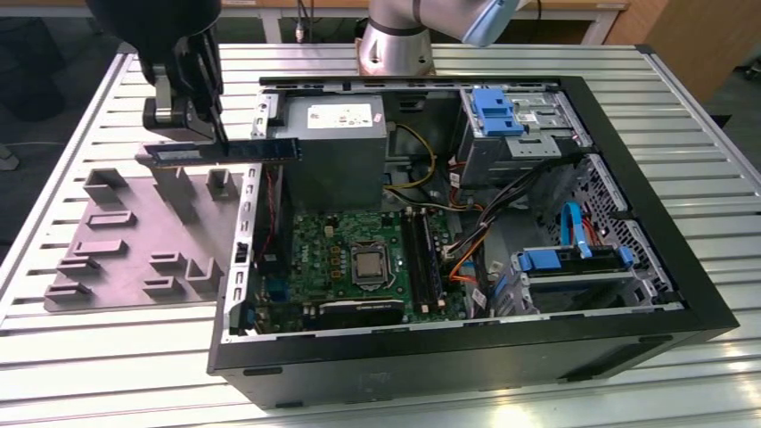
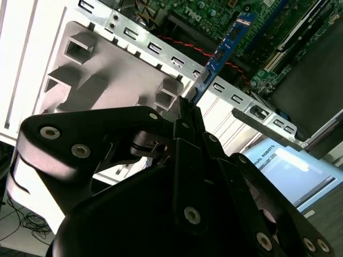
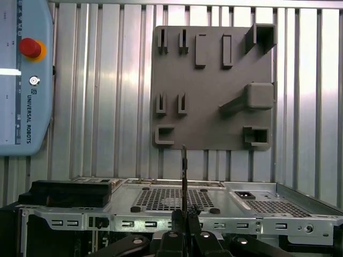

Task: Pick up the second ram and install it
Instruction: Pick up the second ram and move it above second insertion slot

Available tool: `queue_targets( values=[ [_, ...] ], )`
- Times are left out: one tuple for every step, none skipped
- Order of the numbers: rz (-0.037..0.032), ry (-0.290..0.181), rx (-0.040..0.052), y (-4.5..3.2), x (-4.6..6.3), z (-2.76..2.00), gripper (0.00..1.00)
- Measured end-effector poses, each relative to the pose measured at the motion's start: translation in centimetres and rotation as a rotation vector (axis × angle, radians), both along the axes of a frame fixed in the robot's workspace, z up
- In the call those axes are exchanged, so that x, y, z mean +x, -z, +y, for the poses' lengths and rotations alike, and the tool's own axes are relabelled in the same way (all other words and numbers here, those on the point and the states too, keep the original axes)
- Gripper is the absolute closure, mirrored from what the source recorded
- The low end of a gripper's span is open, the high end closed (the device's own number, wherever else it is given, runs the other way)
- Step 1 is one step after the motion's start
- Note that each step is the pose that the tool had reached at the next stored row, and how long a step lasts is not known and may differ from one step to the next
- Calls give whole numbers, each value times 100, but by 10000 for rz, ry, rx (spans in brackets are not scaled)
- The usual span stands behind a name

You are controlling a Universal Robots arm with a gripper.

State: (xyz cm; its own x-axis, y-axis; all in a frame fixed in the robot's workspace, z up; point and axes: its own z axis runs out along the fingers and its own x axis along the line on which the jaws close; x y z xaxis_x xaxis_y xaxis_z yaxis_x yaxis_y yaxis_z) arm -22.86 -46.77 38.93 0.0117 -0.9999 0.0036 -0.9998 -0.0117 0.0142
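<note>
Clamping the second memory stick [image 1: 256, 148] near its middle, the gripper [image 1: 219, 135] hangs in the upper left of the exterior view. It sits above the line where the grey holder plate [image 1: 119, 250] meets the open computer case [image 1: 476, 361]. We see the stick held level and lengthwise across the frame, clear of the plate and not yet over the motherboard [image 1: 345, 241].

In the second wrist view the stick [image 2: 228, 43] juts out from the grip, blue-green with small chips, toward the case's slotted metal wall [image 2: 161, 51]. In the first wrist view it [image 3: 184, 160] shows edge-on, a thin dark line against the slatted table [image 3: 96, 80] and the plate.

We judge the step in hand to be the carry toward the black slots [image 1: 422, 259] beside the processor socket. Done well, we think, it calls for a firm, unslipping hold, with the stick kept level and square to the slots. Its lower edge should pass well clear of the case wall, since a knock there could twist it in the grip.
</note>
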Motion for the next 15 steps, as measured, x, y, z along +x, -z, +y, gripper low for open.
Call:
queue_targets(
  values=[
    [0, 1, 0, 0, 5, 0, 86],
    [0, 0, 1, 0, 11, 0, 86],
    [0, 0, 1, 0, 16, 0, 86],
    [-1, 0, 1, 0, 22, 0, 86],
    [-1, 0, 1, 1, 28, 0, 86],
    [0, 0, 0, 0, 34, 0, 86],
    [0, 0, 0, 0, 39, 0, 86],
    [0, 0, 0, 0, 45, 0, 86],
    [0, 0, 0, 0, 51, 0, 86],
    [0, 0, 0, 0, 57, 0, 86],
    [-1, 0, 0, 0, 63, 0, 86],
    [-1, 0, 1, 0, 69, 0, 86],
    [0, 0, 0, 0, 74, 0, 86],
    [-1, 0, 1, 0, 80, 0, 86],
    [-1, 1, 1, 0, 87, 0, 86]
  ],
)
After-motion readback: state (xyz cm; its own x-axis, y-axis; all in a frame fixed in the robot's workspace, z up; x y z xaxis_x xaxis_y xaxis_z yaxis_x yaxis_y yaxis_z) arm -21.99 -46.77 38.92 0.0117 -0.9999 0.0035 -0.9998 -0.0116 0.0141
